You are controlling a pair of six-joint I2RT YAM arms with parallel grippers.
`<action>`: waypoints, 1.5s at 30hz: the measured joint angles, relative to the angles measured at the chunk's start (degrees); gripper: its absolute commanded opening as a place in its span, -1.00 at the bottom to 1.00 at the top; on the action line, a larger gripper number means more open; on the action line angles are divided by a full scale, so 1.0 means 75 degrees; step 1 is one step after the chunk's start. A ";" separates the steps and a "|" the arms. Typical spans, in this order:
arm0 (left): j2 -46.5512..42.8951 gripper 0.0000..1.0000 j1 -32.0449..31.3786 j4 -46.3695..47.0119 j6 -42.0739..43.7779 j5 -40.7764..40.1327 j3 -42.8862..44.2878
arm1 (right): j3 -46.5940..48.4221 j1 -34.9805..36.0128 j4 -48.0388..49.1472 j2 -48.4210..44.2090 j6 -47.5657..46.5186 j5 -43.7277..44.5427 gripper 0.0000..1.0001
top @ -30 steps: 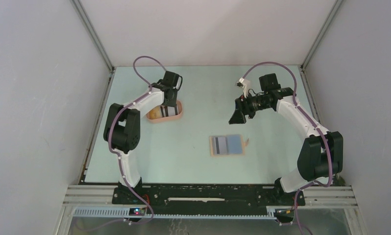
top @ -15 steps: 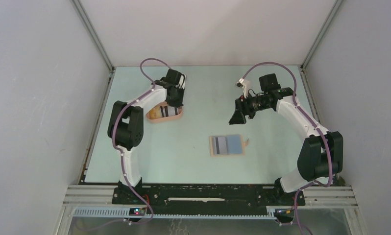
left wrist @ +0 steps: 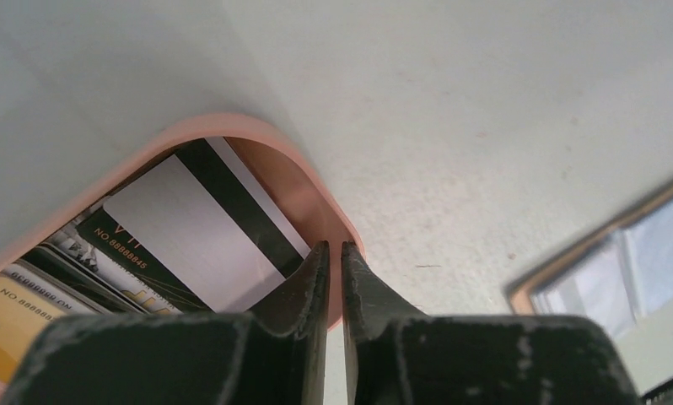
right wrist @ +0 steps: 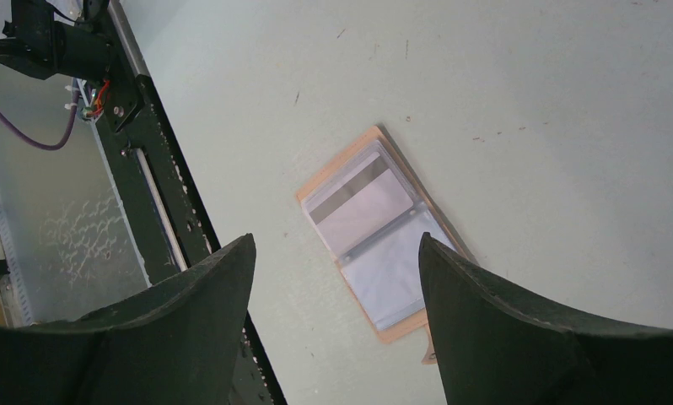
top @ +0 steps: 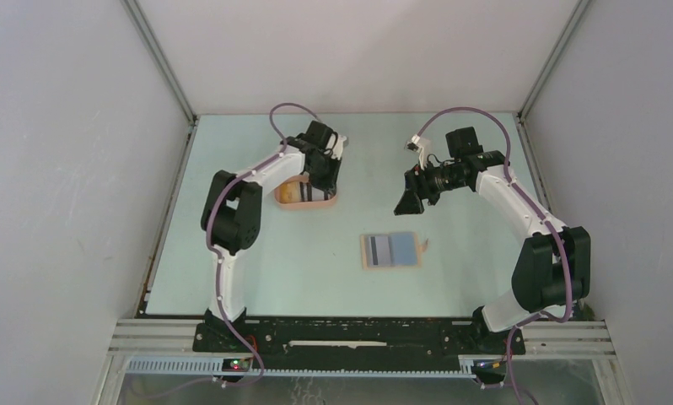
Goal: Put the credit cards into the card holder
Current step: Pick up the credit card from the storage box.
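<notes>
Fingers of my left pincer (left wrist: 329,249) stand almost together, against the inner right wall of the tray (left wrist: 232,126), which sits in the table's (top: 299,270) far half, left of the middle. In the tray I see a white card (left wrist: 190,236) with a black stripe on top, a black card (left wrist: 105,240) under it, and a yellow card (left wrist: 13,312) at the edge of view. My right pincer (right wrist: 337,240) hangs released, jaws wide, above the right half. The holder (right wrist: 340,165) lies open, flat, nearer the near edge, with a grey card (right wrist: 363,211) and a blue card (right wrist: 392,278) in it.
</notes>
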 measured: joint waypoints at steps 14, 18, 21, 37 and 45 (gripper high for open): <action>-0.0277 -0.32 -0.0533 -0.0038 0.0609 0.0554 -0.0251 | 0.0000 0.0000 -0.0003 -0.0070 -0.0003 0.0000 0.59; -0.1227 0.12 -0.0510 0.0583 0.0560 -0.0743 -0.1148 | 0.0000 0.0000 -0.0006 -0.0070 -0.0006 -0.0003 0.59; -0.1871 0.26 -0.0487 0.1005 0.0510 -0.1941 -0.1588 | 0.0000 0.0000 -0.0009 -0.0070 -0.0020 -0.0006 0.59; -0.0714 0.38 -0.0458 0.0833 0.0510 -0.4185 -0.1102 | 0.0000 0.0000 -0.0020 -0.0070 -0.0058 -0.0003 0.59; -0.0294 0.37 -0.0466 0.0498 0.0525 -0.4153 -0.0612 | 0.0000 0.0000 -0.0020 -0.0070 -0.0058 -0.0003 0.59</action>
